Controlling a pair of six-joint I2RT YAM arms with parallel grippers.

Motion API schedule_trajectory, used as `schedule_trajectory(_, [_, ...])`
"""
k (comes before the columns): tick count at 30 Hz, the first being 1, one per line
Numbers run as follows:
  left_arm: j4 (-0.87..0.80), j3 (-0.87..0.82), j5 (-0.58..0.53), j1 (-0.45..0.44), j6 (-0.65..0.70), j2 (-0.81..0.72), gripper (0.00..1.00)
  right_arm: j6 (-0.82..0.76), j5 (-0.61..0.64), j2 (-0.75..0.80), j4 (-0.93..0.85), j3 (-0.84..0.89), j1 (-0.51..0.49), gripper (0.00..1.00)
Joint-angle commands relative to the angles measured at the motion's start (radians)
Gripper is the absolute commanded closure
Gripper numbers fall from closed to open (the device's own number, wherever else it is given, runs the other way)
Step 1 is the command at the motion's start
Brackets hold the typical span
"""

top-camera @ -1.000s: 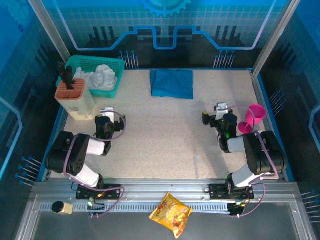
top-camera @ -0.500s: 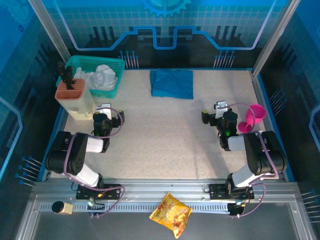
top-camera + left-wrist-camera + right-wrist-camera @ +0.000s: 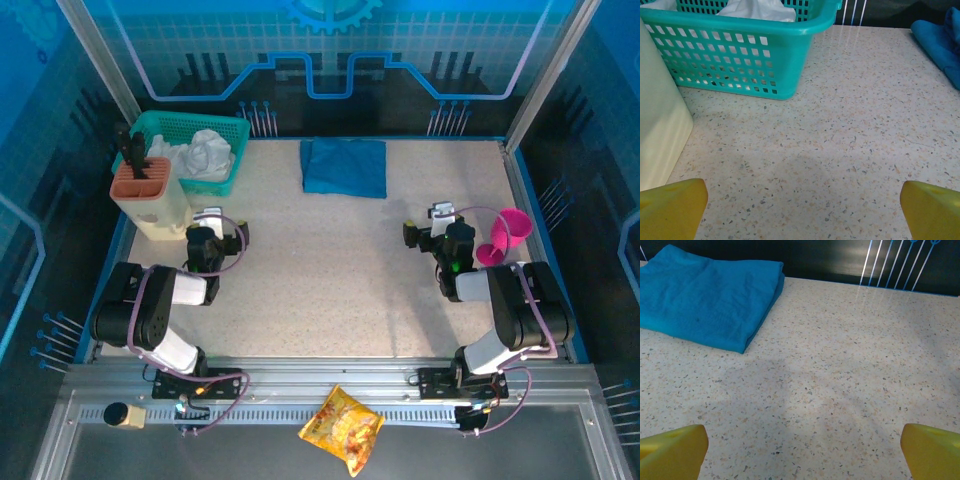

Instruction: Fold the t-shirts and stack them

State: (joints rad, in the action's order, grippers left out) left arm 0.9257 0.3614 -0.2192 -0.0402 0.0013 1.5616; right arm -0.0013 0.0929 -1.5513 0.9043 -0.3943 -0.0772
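Observation:
A folded teal-blue t-shirt (image 3: 345,166) lies flat at the back middle of the table; it shows as a neat folded pile (image 3: 710,300) at the upper left of the right wrist view and as a blue edge (image 3: 942,42) at the far right of the left wrist view. My left gripper (image 3: 210,222) rests low at the left, near the beige caddy, open, its yellow fingertips (image 3: 672,207) wide apart over bare table. My right gripper (image 3: 441,216) sits at the right beside the pink cup, also open with nothing between its yellow fingertips (image 3: 932,450).
A teal basket (image 3: 195,150) holding white cloth stands at the back left, with its wall (image 3: 740,55) close ahead of the left gripper. A beige caddy (image 3: 150,200) with black tools stands in front of it. A pink cup (image 3: 505,237) lies at the right edge. A yellow snack bag (image 3: 342,428) lies on the front rail.
The left gripper has crept a little toward the back left, closer to the caddy. The right arm and the folded shirt have stayed put.

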Motion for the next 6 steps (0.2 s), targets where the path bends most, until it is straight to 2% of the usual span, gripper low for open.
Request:
schedule_trajectory(1, [0.018,0.014,0.018,0.005,-0.008,-0.005,0.01,-0.003,-0.014,0.007,-0.002,-0.003,0.014,0.00])
schedule_trajectory(6, [0.020,0.012,0.018,0.005,-0.009,-0.006,0.01,-0.002,-0.014,0.008,-0.002,-0.002,0.014,0.00])
